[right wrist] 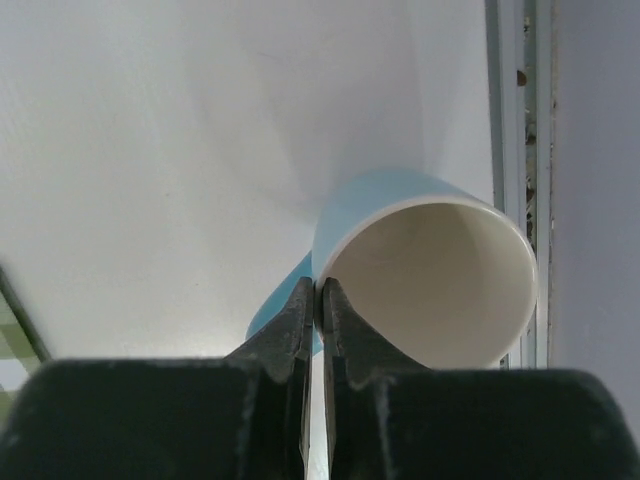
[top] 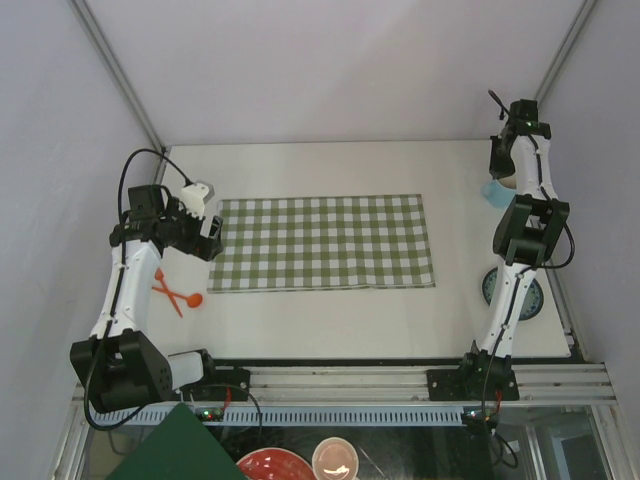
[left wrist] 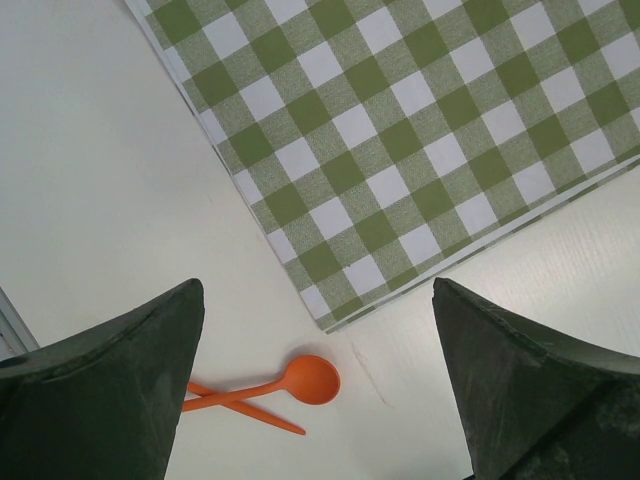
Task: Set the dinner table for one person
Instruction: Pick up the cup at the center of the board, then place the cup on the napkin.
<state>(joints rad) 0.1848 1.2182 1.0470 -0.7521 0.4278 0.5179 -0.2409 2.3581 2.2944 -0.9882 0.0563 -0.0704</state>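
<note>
The off-white dinner table (top: 330,315) carries a green-and-white checked cloth (top: 325,242) at its middle. My left gripper (top: 208,235) is open and empty, held above the cloth's near left corner (left wrist: 340,300). An orange spoon (left wrist: 305,380) lies crossed over another orange utensil (left wrist: 250,412) on the table (left wrist: 100,180), seen between my left gripper (left wrist: 318,290) fingers. My right gripper (right wrist: 318,290) is shut on the rim of a light blue mug (right wrist: 430,280) with a white inside, at the far right (top: 493,190). The mug stands upright, its mouth toward the camera.
A dark patterned plate (top: 528,290) lies at the right edge, partly under the right arm. The table's metal frame edge (right wrist: 510,100) runs close beside the mug. Below the front rail sit a red bowl (top: 275,467), a cup (top: 335,460) and a green board (top: 175,450).
</note>
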